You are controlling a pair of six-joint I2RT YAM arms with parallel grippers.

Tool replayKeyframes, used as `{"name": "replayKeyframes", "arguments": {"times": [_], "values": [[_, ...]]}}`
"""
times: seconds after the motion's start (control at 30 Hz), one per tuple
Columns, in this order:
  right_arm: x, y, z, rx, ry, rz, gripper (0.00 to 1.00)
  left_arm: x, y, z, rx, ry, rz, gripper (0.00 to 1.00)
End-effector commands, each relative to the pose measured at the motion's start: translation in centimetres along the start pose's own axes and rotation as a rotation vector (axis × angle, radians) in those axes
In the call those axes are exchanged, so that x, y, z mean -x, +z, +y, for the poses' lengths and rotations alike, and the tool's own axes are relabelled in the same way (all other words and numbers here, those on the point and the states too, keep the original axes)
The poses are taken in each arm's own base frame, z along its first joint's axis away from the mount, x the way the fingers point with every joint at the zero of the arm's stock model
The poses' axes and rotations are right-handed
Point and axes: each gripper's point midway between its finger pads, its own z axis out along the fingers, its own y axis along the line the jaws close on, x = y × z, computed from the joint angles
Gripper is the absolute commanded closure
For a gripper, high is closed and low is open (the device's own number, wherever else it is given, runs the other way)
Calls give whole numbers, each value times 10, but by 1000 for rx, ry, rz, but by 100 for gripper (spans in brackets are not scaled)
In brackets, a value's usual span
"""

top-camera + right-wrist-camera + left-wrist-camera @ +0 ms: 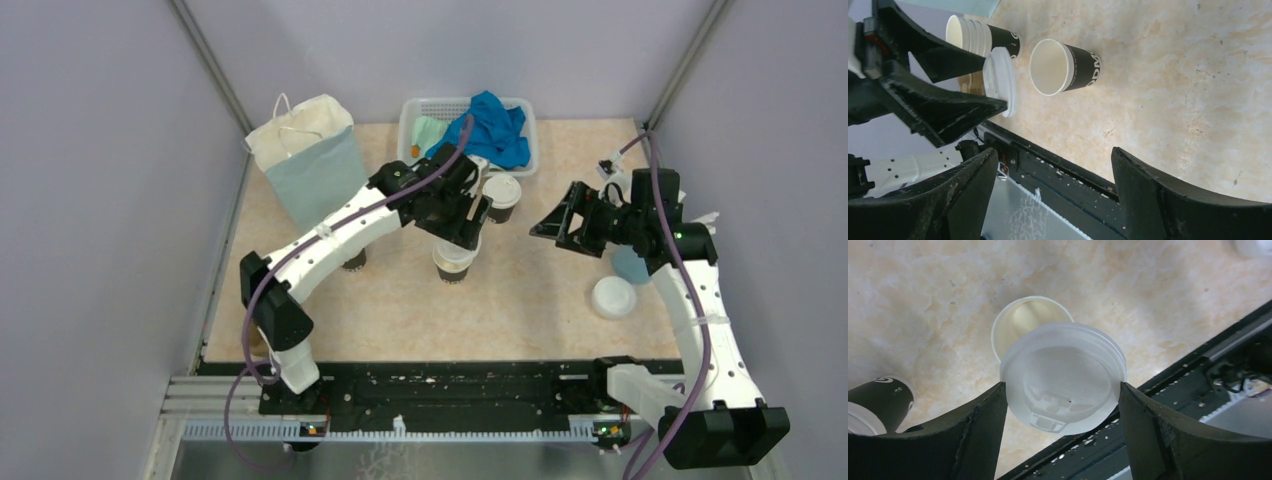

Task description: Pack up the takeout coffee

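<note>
One lid (1063, 377), clenched in the left fingers (973, 435), is hanging seemingly off-centre over the cup (1020, 320) — pressing now is risking a tip. Right fingers (1168, 200) are hanging released.

Only print I can read: white letters "ODM" on the dark side of the open cup (1064, 67), top centre of the right wrist view; the rest of the word wraps out of sight. The stacked cups (983, 36) upper left there show one partial letter, unreadable. Left wrist view, lower left: the dark cup (882, 401) has a G-like mark, can't confirm.
</note>
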Motion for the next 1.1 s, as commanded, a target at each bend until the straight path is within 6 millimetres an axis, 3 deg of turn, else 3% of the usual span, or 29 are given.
{"name": "replayKeyframes", "arguments": {"times": [0.0,0.17,0.37,1.07], "values": [[-2,-6,-1,-12,-77,-14,17,11,16,20,138,88,-19,30],[-3,-4,-3,-10,-73,-20,17,-1,42,27,178,133,52,27],[-4,-2,-5,-10,-71,-19,17,-15,54,30,184,137,131,27],[-5,5,-7,4,-56,-12,17,-16,70,23,144,164,158,25]]}}
